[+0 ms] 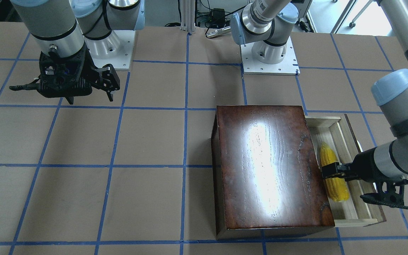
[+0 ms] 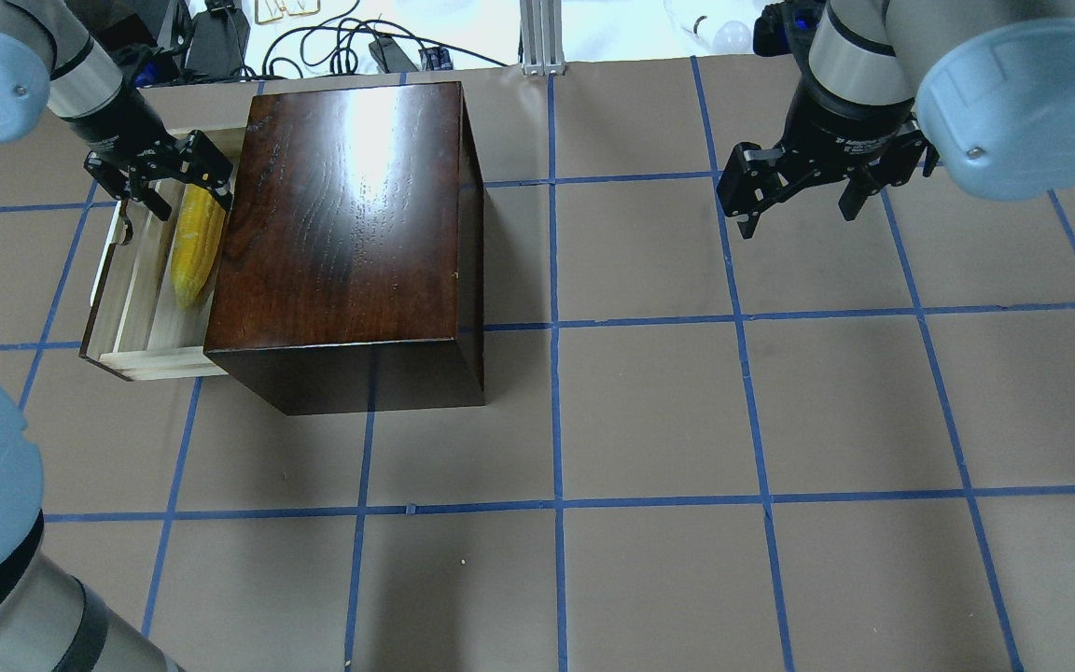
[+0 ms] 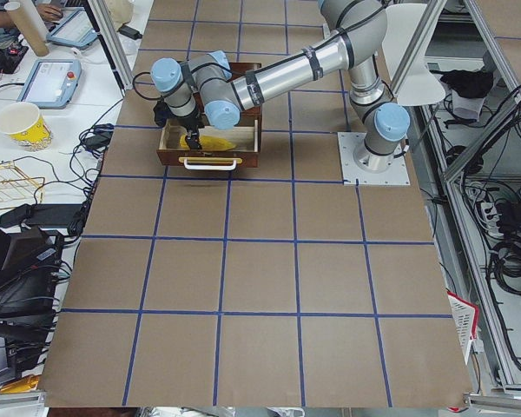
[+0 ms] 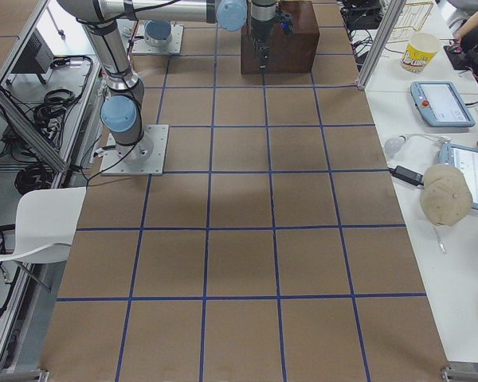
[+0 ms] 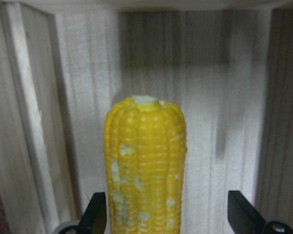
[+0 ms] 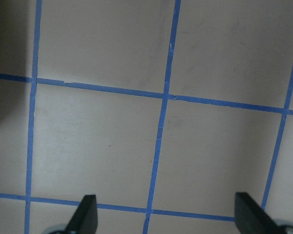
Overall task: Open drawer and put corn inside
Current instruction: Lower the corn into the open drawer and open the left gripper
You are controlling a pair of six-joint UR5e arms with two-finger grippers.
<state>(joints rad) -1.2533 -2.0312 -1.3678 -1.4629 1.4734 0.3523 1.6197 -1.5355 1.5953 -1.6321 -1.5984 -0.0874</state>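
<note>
While the drawer (image 2: 134, 297) stands open, the corn (image 2: 195, 245) lies inside.

Glossy dark wooden box (image 2: 342, 215), pale matt wood drawer (image 2: 141, 308), bumpy yellow corn (image 2: 194, 247).

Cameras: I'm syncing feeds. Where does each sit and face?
Overhead: behind robot, looking down; left gripper, right gripper.
Front: across table, facing robot; both grippers, box, corn.
Left side: table's end; left arm near, over drawer.
Right side: opposite end; right arm near.
Left wrist: above corn; fingertips.
Right wrist: above table; fingertips.
Front, overhead share corn in drawer.
</note>
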